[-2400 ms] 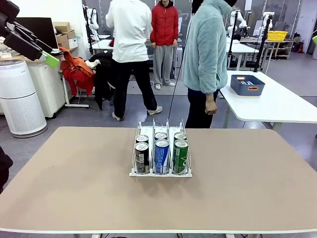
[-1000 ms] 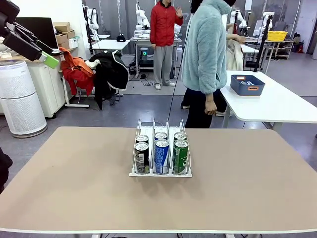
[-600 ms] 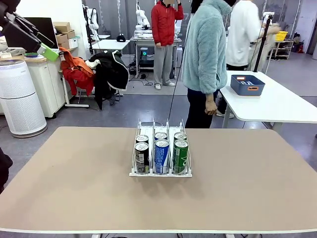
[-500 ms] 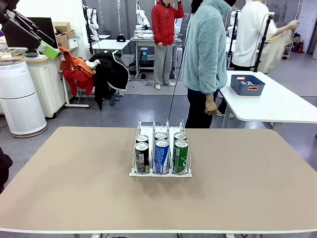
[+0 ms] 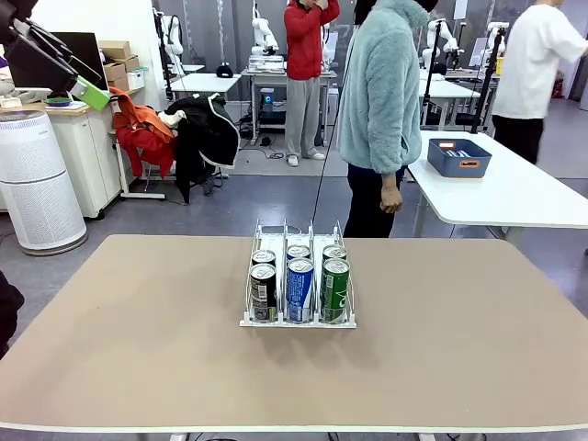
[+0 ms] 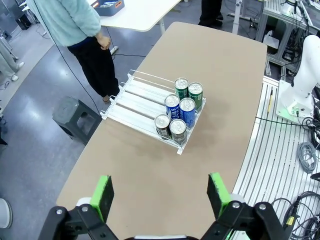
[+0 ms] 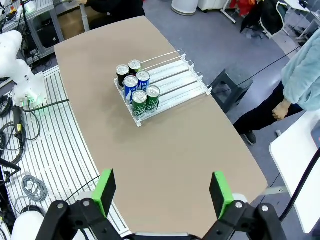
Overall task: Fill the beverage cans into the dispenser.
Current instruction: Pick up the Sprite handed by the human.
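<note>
The dispenser (image 5: 299, 322) stands in the middle of the tan table, with several beverage cans in its front end, two deep in each lane: black (image 5: 263, 292), blue (image 5: 299, 289) and green (image 5: 334, 289). From high above, the left wrist view shows the dispenser (image 6: 135, 102) and its cans (image 6: 179, 107), with my left gripper (image 6: 160, 196) open and holding nothing. My right gripper (image 7: 163, 191) is also open and bare, high up off to the right side. In the front view my left gripper (image 5: 72, 75) hangs at the top left, far from the table.
A person in a light blue fleece (image 5: 381, 110) stands at the table's far edge, hand (image 5: 392, 197) hanging down. A dark stool (image 6: 77, 117) sits on the floor by that edge. A white table with a blue tub (image 5: 459, 156) stands at the right.
My left gripper has risen slightly at the top left. People in the background have walked about. The cans and the dispenser have not moved.
</note>
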